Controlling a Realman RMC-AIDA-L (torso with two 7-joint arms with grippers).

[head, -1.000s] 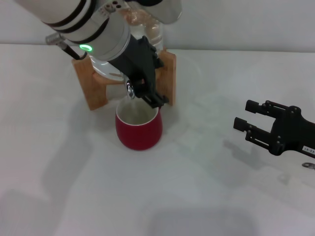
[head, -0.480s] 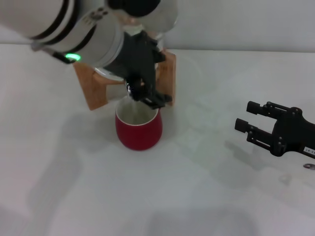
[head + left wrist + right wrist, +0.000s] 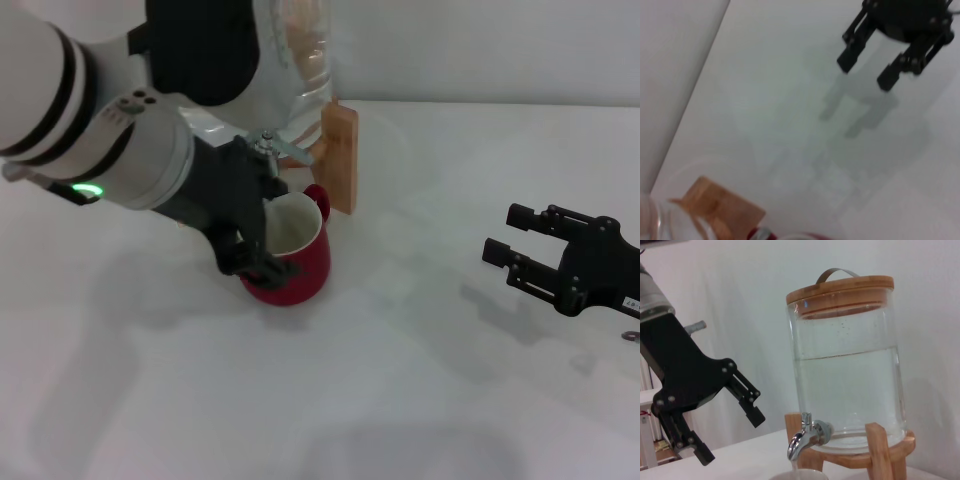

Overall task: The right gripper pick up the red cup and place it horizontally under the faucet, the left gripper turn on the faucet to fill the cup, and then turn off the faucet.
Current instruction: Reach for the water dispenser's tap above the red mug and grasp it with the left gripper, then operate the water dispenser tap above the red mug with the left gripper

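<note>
- Closest in the head view, the right gripper [image 3: 497,240] hangs over the white table [image 3: 400,400] on the right side. Its two black fingers are spread apart and there's nothing between them. The left wrist view catches it too [image 3: 867,70], same story: fingers apart, holding nothing, shadow on the table just under it.
- Next back, the left gripper [image 3: 250,255] hangs higher than the red cup [image 3: 300,265], at the cup's left side. In the right wrist view [image 3: 730,432] its fingers are clearly splayed wide and not clamped on anything.
- The red cup stands upright on the table, cream inside showing, small loop handle pointing toward the back right. It's right under the faucet [image 3: 268,140]; the right wrist view shows just the cup's rim below the spout.
- The faucet is a little chrome tap [image 3: 802,440] sticking out of the base of a glass water dispenser [image 3: 847,375], spout pointing down.
- Farthest back, the dispenser sits on a wooden stand [image 3: 340,155], has a wooden lid with a metal handle, and is over half full of water.
</note>
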